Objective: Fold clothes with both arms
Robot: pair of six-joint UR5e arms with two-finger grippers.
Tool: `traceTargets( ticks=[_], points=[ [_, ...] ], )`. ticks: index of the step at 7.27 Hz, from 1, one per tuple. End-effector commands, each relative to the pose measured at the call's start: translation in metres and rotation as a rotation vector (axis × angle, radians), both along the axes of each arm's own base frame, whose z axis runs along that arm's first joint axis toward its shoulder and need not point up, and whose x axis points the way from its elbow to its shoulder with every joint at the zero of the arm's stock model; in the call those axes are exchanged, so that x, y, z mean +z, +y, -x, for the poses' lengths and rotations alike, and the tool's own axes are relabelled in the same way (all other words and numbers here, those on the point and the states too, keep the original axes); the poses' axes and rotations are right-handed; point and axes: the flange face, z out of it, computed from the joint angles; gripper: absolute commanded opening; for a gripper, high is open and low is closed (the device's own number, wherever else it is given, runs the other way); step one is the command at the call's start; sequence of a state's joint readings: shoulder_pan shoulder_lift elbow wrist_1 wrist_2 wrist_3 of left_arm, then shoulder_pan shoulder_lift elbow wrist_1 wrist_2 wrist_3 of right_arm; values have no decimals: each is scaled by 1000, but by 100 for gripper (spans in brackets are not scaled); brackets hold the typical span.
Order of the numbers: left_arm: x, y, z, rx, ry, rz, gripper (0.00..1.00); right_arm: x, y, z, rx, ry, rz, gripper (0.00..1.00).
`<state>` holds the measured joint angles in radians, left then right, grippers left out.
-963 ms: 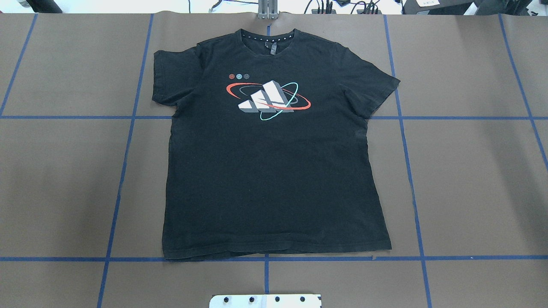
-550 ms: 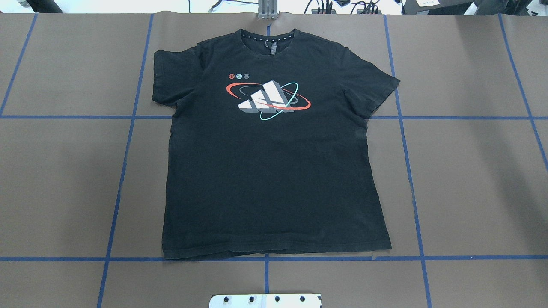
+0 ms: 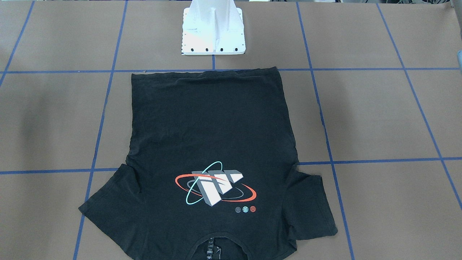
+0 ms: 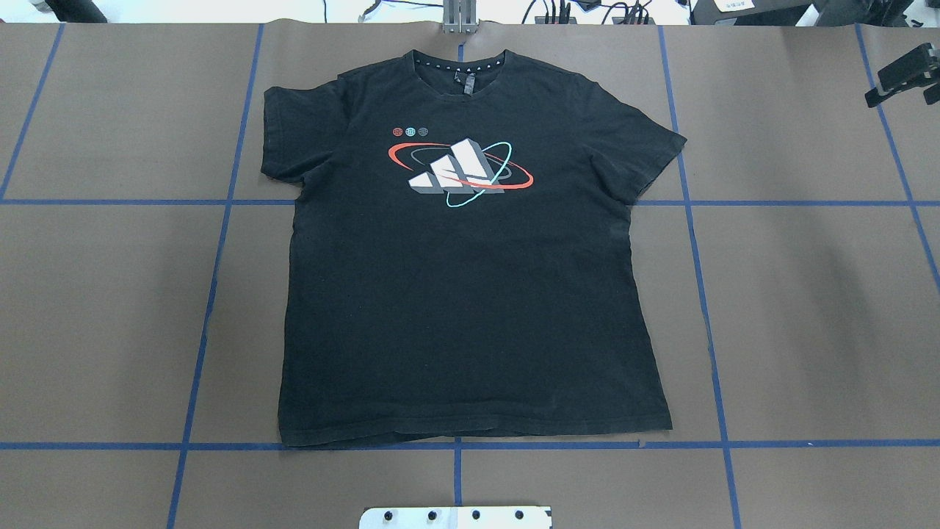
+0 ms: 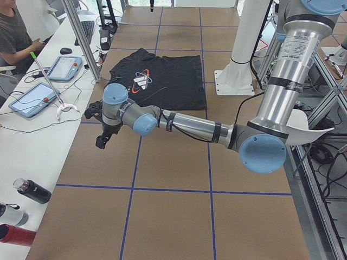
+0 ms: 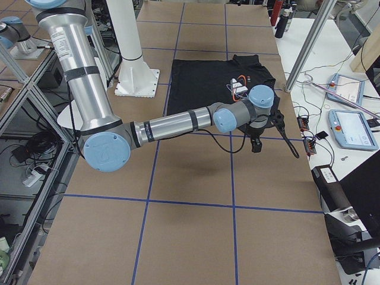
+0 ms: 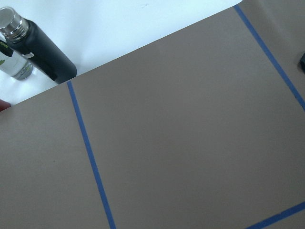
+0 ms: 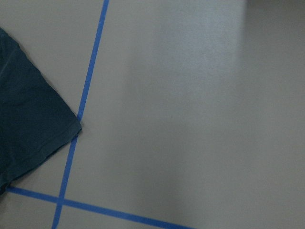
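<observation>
So the black T-shirt (image 4: 470, 294) is laid out flat, face up, in the middle of the table (image 4: 808, 308). Sleeves are out to both sides, the collar is at the far edge from the robot, and the hem sits right along the blue tape line (image 4: 587, 444) nearest the white base pedestal (image 3: 213, 32). The logo (image 4: 459, 173) is showing on the chest, white-grey blocks with red and cyan rings around them.

The whole table is covered in brown paper, with blue tape marking it off into big squares. The paper looks pretty smooth.

Both arms are stretched out low over bare paper, one off each side of the shirt, and neither one touches it. The left arm (image 5: 190, 124) has the left gripper (image 5: 102, 140) hanging over the paper near the operators' edge. Its fingers are spread wide. Same deal with the right arm (image 6: 172, 124): the right gripper (image 6: 256, 144) points down out past the sleeve (image 8: 33, 124) on that side, and its fingers are spread wide too. The right wrist camera catches that sleeve's corner just touching a tape line.

Room-wise, a white bench (image 5: 32, 141) runs along the far side with two touchscreen pendants (image 5: 31, 99), loose cables and some bottles (image 5: 33, 190), one of them black with a steel cap (image 7: 40, 45). A person (image 5: 16, 32) is sitting at the bench's end. Metal frame posts (image 5: 81, 38) stand by the table.
</observation>
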<state>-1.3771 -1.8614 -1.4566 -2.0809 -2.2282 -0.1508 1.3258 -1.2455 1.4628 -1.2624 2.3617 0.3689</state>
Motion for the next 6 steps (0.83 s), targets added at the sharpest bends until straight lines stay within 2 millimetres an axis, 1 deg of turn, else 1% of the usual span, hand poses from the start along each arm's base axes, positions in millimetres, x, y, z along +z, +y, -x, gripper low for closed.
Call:
traceTargets(
  ticks=[1,2,3,4,5,6],
  points=[
    [-26,-12,-20,-57,88,-29,100,-6,-37,63,32,-57,-16,100],
    [-32,-7,-51,-116,190,34,99,-26,-42,100,-4,-68,-26,100],
    [-36,1,-91,-161,287,89,99,-40,-48,122,-23,-69,-47,100],
    [-37,-1,-111,-197,346,92,99,-42,-49,140,-1,-28,-107,99],
    [-33,-1,-119,-205,370,92,99,-33,-49,160,20,10,-155,99],
    [-38,-5,-122,-206,373,90,99,-26,-52,179,18,-2,-172,98]
  ],
)
